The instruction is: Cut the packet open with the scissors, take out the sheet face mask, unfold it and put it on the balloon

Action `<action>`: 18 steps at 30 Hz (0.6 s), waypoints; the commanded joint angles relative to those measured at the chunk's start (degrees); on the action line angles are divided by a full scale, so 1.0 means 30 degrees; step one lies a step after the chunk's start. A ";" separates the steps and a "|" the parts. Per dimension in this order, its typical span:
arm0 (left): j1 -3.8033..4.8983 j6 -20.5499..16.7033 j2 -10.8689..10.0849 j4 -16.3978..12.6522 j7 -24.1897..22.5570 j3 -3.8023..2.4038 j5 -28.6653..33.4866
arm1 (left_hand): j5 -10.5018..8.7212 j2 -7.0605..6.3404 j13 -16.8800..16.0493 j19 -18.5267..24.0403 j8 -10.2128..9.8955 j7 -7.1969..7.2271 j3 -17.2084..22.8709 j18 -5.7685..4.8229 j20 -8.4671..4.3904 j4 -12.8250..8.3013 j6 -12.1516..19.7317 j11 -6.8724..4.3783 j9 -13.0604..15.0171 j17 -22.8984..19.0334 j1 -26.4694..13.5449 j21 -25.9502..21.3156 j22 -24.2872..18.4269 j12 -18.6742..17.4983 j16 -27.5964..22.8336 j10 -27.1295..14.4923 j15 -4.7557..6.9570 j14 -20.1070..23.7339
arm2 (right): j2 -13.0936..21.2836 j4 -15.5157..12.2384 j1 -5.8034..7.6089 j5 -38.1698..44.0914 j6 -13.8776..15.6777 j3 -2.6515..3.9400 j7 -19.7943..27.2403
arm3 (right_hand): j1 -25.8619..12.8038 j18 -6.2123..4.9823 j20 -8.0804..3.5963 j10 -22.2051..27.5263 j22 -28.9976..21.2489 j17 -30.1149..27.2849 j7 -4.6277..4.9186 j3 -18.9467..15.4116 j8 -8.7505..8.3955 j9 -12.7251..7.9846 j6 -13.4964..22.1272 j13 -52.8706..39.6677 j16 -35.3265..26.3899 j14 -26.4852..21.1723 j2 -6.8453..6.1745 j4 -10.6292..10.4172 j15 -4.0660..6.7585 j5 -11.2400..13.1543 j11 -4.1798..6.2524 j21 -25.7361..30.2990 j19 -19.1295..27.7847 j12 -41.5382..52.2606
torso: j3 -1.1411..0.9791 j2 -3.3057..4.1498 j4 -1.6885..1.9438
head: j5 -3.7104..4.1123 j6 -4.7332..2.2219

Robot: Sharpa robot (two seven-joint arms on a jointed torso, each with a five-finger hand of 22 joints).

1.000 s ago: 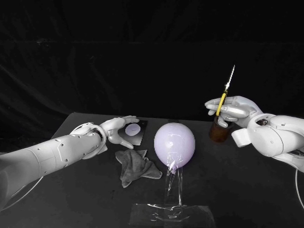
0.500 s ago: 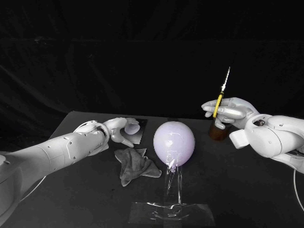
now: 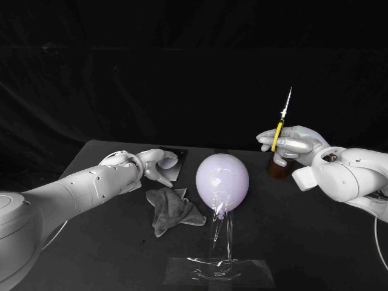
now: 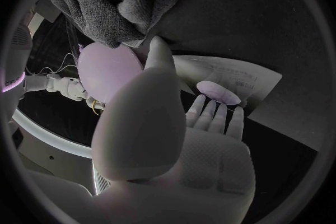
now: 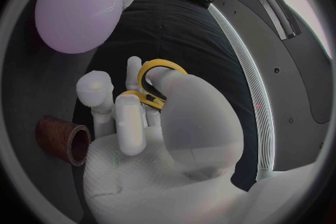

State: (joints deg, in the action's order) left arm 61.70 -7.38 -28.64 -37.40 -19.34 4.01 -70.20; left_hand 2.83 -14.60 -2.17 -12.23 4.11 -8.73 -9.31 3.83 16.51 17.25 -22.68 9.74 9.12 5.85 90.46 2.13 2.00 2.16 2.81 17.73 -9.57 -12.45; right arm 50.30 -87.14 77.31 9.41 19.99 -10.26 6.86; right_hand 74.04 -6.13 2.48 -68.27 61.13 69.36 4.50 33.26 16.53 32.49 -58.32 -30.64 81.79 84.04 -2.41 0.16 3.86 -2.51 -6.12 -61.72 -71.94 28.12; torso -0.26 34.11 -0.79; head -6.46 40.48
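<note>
**Head view.** A grey cloth (image 3: 172, 212) lies crumpled on the table, just in front of the left hand and beside the balloon. A brown cup (image 3: 279, 170) stands under the right hand, its top partly hidden by it. The table (image 3: 316, 242) is black and matte, with a black drape (image 3: 159, 73) hanging behind it. The balloon (image 3: 222, 180) is pale lilac and egg-shaped. It is held down by clear tape (image 3: 219, 239) mid-table, between the two hands. The packet (image 3: 180, 156) lies at the far left part of the table, behind the cloth, partly covered by the left hand (image 3: 152, 165). The right hand (image 3: 292, 145) is raised off the table, fingers clenched on the yellow handles of the scissors (image 3: 280, 130), blades pointing up.

**Left wrist view.** The cloth is bunched close to the balloon, and both lie beyond the hand. The black tabletop shows around the packet. The packet is silvery and rectangular, with small print and a pale oval patch on its face. The left fingers are stretched out, tips resting on the packet's edge beside the oval, with the thumb raised clear of it. The hand is open, so this is not a grasp.

**Right wrist view.** The cup is just beside the hand, its mouth visible. The balloon is beyond the fingertips, apart from them. The black table lies beneath. The fingers wrap the yellow scissor loops.
</note>
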 commanded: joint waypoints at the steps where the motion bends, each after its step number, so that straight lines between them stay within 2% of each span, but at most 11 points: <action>1: -0.0078 0.1361 0.0213 0.0180 0.0581 0.0039 0.0071 | 0.0067 0.0291 0.0040 -0.0233 -0.0007 -0.1251 0.0248 0.0171 0.0018 0.0000 0.0323 0.0260 -0.0058 0.0017 0.0106 0.0158 0.0057 -0.0035 0.0029 -0.0109 -0.0117 -0.0125 | -0.0043 -0.0023 -0.0008 0.0247 -0.0387 0.0016 0.0032 | 0.0014 -0.0255 -0.0056 -0.4335 0.0017 -0.0002 -0.0060 0.0046 0.0082 0.0447 0.0050 0.0007 -0.0083 0.0612 0.0226 -0.0075 0.0085 -0.0094 0.2212 -0.0046 -0.0142 0.2463 | -0.0019 -0.0004 -0.0022 | -0.0005 0.0082; 6: -0.0071 0.1580 0.0332 0.0484 0.0773 0.0040 0.0096 | 0.0075 0.0317 0.0048 -0.0355 -0.0042 -0.1438 0.0575 0.0213 0.0013 -0.0002 0.0497 0.0446 -0.0102 0.0032 0.0125 0.0204 0.0077 -0.0055 0.0028 -0.0143 -0.0265 -0.0192 | -0.0038 -0.0076 -0.0013 0.0299 -0.0427 0.0016 0.0009 | 0.0021 -0.0251 -0.0057 -0.4352 0.0035 0.0019 -0.0063 0.0048 0.0086 0.0454 0.0047 0.0007 -0.0075 0.0620 0.0231 -0.0068 0.0087 -0.0094 0.2214 -0.0062 -0.0158 0.2460 | -0.0008 0.0009 -0.0021 | 0.0032 0.0081; 9: -0.0067 0.1735 0.0363 0.0595 0.0905 0.0040 0.0186 | 0.0039 0.0994 0.0020 -0.0580 0.0054 -0.1594 0.1429 0.0297 0.0012 -0.0031 0.0285 0.0602 -0.0006 0.0145 0.0288 0.0291 0.0114 -0.0015 0.0117 0.0117 -0.0394 -0.0550 | -0.0034 -0.0098 -0.0014 0.0343 -0.0458 0.0016 -0.0006 | 0.0028 -0.0251 -0.0059 -0.4387 0.0037 0.0016 -0.0066 0.0050 0.0092 0.0462 0.0041 -0.0086 -0.0076 0.0622 0.0233 -0.0059 0.0089 -0.0095 0.2217 -0.0062 -0.0165 0.2541 | -0.0001 0.0012 -0.0020 | 0.0044 0.0102; 10: -0.0066 0.1781 0.0369 0.0614 0.0954 0.0041 0.0240 | 0.0034 0.1400 -0.0008 -0.0696 0.0118 -0.1653 0.1818 0.0335 0.0009 -0.0047 0.0119 0.0665 0.0057 0.0224 0.0363 0.0332 0.0134 0.0028 0.0185 0.0353 -0.0431 -0.0783 | -0.0033 -0.0106 -0.0014 0.0363 -0.0469 0.0016 -0.0010 | 0.0028 -0.0251 -0.0059 -0.4387 0.0037 0.0016 -0.0066 0.0050 0.0092 0.0462 0.0041 -0.0086 -0.0076 0.0622 0.0233 -0.0059 0.0089 -0.0095 0.2217 -0.0062 -0.0165 0.2541 | 0.0003 0.0015 -0.0011 | 0.0055 0.0118; 11: -0.0065 0.1797 0.0368 0.0618 0.1002 0.0041 0.0289 | 0.0002 0.2124 -0.0068 -0.1040 0.0284 -0.1766 0.2502 0.0460 -0.0007 -0.0096 -0.0326 0.0790 0.0221 0.0403 0.0533 0.0455 0.0195 0.0131 0.0357 0.0931 -0.0527 -0.1336 | -0.0036 -0.0114 -0.0015 0.0381 -0.0479 0.0016 -0.0014 | 0.0031 -0.0255 -0.0059 -0.4421 0.0020 -0.0001 -0.0067 0.0051 0.0095 0.0467 0.0038 -0.0232 -0.0084 0.0621 0.0234 -0.0054 0.0090 -0.0096 0.2218 -0.0044 -0.0158 0.2673 | 0.0005 0.0018 -0.0007 | 0.0052 0.0128; 12: -0.0064 0.1795 0.0367 0.0617 0.1029 0.0041 0.0311 | -0.0008 0.2205 -0.0074 -0.1095 0.0307 -0.1774 0.2585 0.0481 -0.0009 -0.0104 -0.0388 0.0800 0.0244 0.0423 0.0552 0.0474 0.0205 0.0141 0.0376 0.1002 -0.0539 -0.1401 | -0.0038 -0.0119 -0.0015 0.0392 -0.0486 0.0016 -0.0016 | 0.0034 -0.0252 -0.0060 -0.4461 0.0033 0.0022 -0.0069 0.0050 0.0099 0.0474 0.0036 -0.0356 -0.0075 0.0628 0.0233 -0.0047 0.0091 -0.0095 0.2222 -0.0054 -0.0171 0.2786 | 0.0008 0.0013 0.0002 | 0.0055 0.0133; 13: -0.0063 0.1782 0.0366 0.0615 0.1067 0.0041 0.0353 | -0.0019 0.2562 -0.0108 -0.1265 0.0413 -0.1754 0.2858 0.0541 -0.0004 -0.0146 -0.0684 0.0800 0.0352 0.0513 0.0669 0.0537 0.0234 0.0200 0.0462 0.1344 -0.0554 -0.1682 | -0.0043 -0.0128 -0.0015 0.0411 -0.0499 0.0016 -0.0020 | 0.0034 -0.0252 -0.0060 -0.4461 0.0033 0.0022 -0.0069 0.0050 0.0099 0.0474 0.0036 -0.0356 -0.0075 0.0628 0.0233 -0.0047 0.0091 -0.0095 0.2222 -0.0054 -0.0171 0.2786 | 0.0006 0.0012 0.0008 | 0.0057 0.0146; 14: -0.0063 0.1762 0.0368 0.0614 0.1087 0.0041 0.0389 | -0.0004 0.3146 -0.0215 -0.1807 0.0708 -0.1744 0.3248 0.0723 -0.0002 -0.0234 -0.1476 0.0830 0.0631 0.0831 0.0951 0.0740 0.0333 0.0411 0.0794 0.2342 -0.0564 -0.2680 | -0.0048 -0.0136 -0.0015 0.0427 -0.0509 0.0016 -0.0022 | 0.0034 -0.0252 -0.0060 -0.4461 0.0033 0.0022 -0.0069 0.0050 0.0099 0.0474 0.0036 -0.0356 -0.0075 0.0628 0.0233 -0.0047 0.0091 -0.0095 0.2222 -0.0054 -0.0171 0.2786 | 0.0005 0.0014 0.0011 | 0.0054 0.0156; 16: -0.0062 0.1666 0.0371 0.0613 0.1111 0.0041 0.0459 | -0.0029 0.3684 -0.0302 -0.2465 0.1117 -0.1775 0.3646 0.1012 0.0012 -0.0384 -0.2522 0.0872 0.0996 0.1191 0.1458 0.0991 0.0431 0.0631 0.1191 0.3737 -0.0623 -0.3960 | -0.0064 -0.0154 -0.0015 0.0459 -0.0527 0.0016 -0.0026 | 0.0036 -0.0250 -0.0064 -0.4551 0.0043 -0.0025 -0.0072 0.0046 0.0108 0.0493 0.0033 -0.0606 -0.0096 0.0626 0.0232 -0.0034 0.0096 -0.0094 0.2226 -0.0057 -0.0190 0.3011 | 0.0002 0.0009 0.0022 | 0.0057 0.0172; 17: -0.0062 0.1609 0.0374 0.0613 0.1116 0.0041 0.0490 | -0.0028 0.3749 -0.0321 -0.2579 0.1204 -0.1764 0.3691 0.1057 0.0013 -0.0408 -0.2747 0.0845 0.1073 0.1260 0.1532 0.1033 0.0447 0.0677 0.1269 0.4011 -0.0606 -0.4208 | -0.0072 -0.0165 -0.0016 0.0479 -0.0537 0.0016 -0.0027 | 0.0036 -0.0250 -0.0064 -0.4551 0.0043 -0.0025 -0.0072 0.0046 0.0108 0.0493 0.0033 -0.0606 -0.0096 0.0626 0.0232 -0.0034 0.0096 -0.0094 0.2226 -0.0057 -0.0190 0.3011 | -0.0001 0.0012 0.0020 | 0.0056 0.0173; 18: -0.0061 0.1557 0.0377 0.0614 0.1115 0.0041 0.0510 | -0.0018 0.3973 -0.0427 -0.3036 0.1586 -0.1767 0.3874 0.1235 0.0018 -0.0532 -0.3735 0.0861 0.1403 0.1577 0.1852 0.1204 0.0513 0.0927 0.1643 0.5254 -0.0616 -0.5341 | -0.0078 -0.0174 -0.0016 0.0493 -0.0545 0.0016 -0.0029 | 0.0036 -0.0249 -0.0064 -0.4558 0.0048 -0.0023 -0.0072 0.0046 0.0109 0.0494 0.0033 -0.0634 -0.0096 0.0627 0.0232 -0.0033 0.0096 -0.0094 0.2226 -0.0062 -0.0194 0.3036 | 0.0002 0.0012 0.0016 | 0.0057 0.0168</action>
State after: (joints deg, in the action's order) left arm 62.61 -6.17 -27.63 -35.59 -18.61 3.62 -68.92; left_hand 3.12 -2.88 -3.07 -20.02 8.42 -9.44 1.87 3.53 15.67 15.64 -32.73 12.22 12.90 7.17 95.74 5.55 2.04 4.49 6.59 31.91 -11.06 -26.34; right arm 50.15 -87.50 77.26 9.98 19.59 -10.26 6.46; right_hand 74.05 -6.07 2.27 -68.27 61.24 69.34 4.59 33.20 16.63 32.93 -58.22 -32.58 81.80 84.12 -2.41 0.23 3.78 -2.50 -6.12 -61.72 -72.14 28.12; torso -0.27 34.14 -0.78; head -6.29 40.99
